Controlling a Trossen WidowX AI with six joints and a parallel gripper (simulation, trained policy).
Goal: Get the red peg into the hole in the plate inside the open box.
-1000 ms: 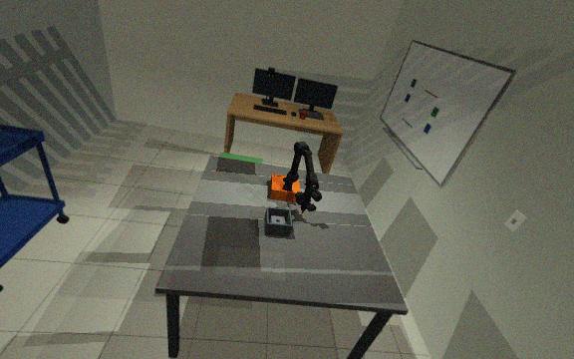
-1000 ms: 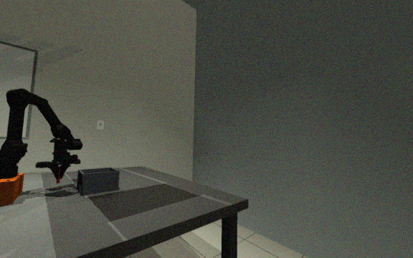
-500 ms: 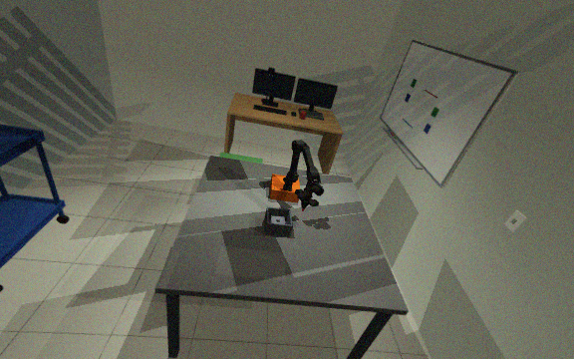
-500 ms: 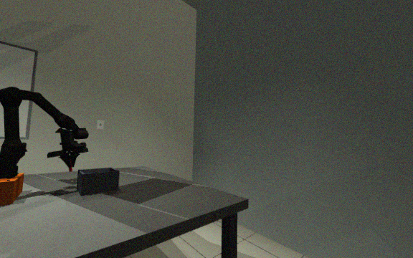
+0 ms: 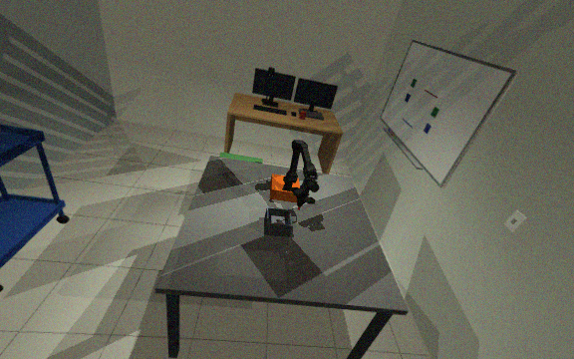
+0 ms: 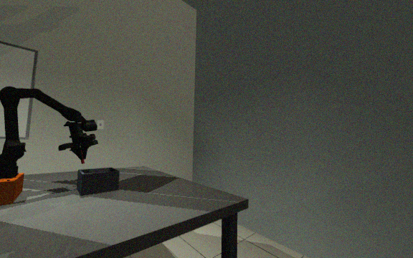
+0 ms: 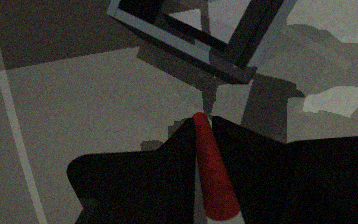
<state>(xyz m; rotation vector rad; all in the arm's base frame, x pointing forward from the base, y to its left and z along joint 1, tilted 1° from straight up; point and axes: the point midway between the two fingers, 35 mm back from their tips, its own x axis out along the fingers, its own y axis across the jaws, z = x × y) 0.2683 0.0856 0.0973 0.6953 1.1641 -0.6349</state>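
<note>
My gripper (image 5: 300, 205) (image 6: 82, 160) (image 7: 202, 123): clenched around the red peg (image 5: 299, 208) (image 6: 82, 161) (image 7: 216, 175), above the tabletop (image 5: 219, 269) (image 6: 143, 211) (image 7: 65, 110), inward from its edges
Box (image 5: 278, 230) (image 6: 98, 182) (image 7: 165, 41): stood open, near the peg
Writing: none I could read

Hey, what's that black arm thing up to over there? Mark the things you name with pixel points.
It's a robot arm, and its claw (image 5: 299, 205) (image 6: 82, 160) (image 7: 202, 123) is shut on a red peg (image 5: 299, 207) (image 6: 82, 161) (image 7: 215, 175), holding it up above the table (image 5: 199, 271) (image 6: 161, 201) (image 7: 60, 105). An open dark box (image 5: 278, 229) (image 6: 98, 182) (image 7: 165, 41) stands on the table close by. The peg isn't in the box; the job is to get it into a hole in the plate at the bottom.
</note>
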